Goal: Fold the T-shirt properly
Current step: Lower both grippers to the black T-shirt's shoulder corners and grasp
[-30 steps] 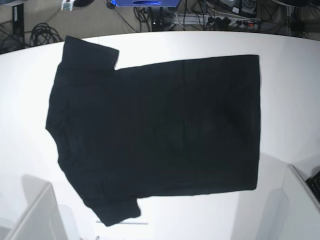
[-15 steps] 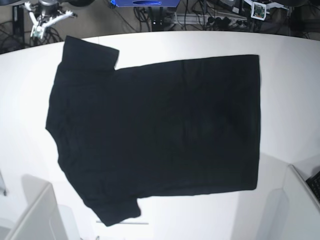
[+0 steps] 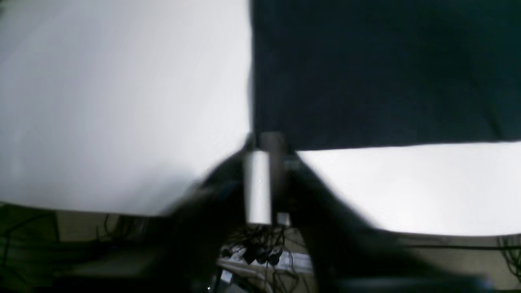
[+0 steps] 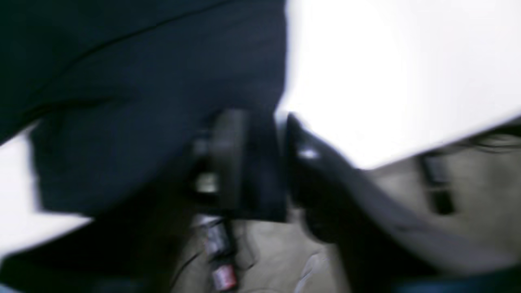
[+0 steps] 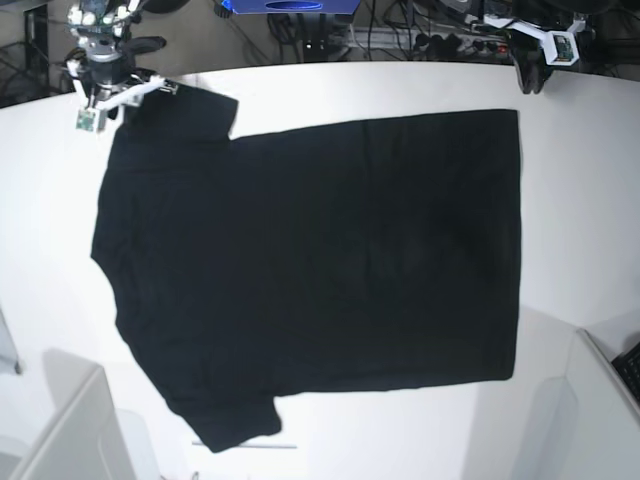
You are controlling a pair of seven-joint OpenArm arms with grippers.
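the t-shirt lies spread flat and plain side up across the white table, filling most of the middle of the base view, collar end toward the left of the frame and straight hem running down the right side. one sleeve pokes toward the upper left corner of the table, the other toward the lower left. at the upper left of the base view the right gripper sits right at the tip of that upper sleeve, over its far corner; in the right wrist view the dark sleeve cloth fills the left of the frame and the right gripper shows a narrow gap between its blurred fingers, with the cloth edge just in front, but i cannot tell whether any cloth is pinched. at the upper right of the base view the left gripper hangs just off the far hem corner, near it but apart. in the left wrist view the left gripper points at that same corner of the shirt, and the blur keeps me from telling how far it is parted.
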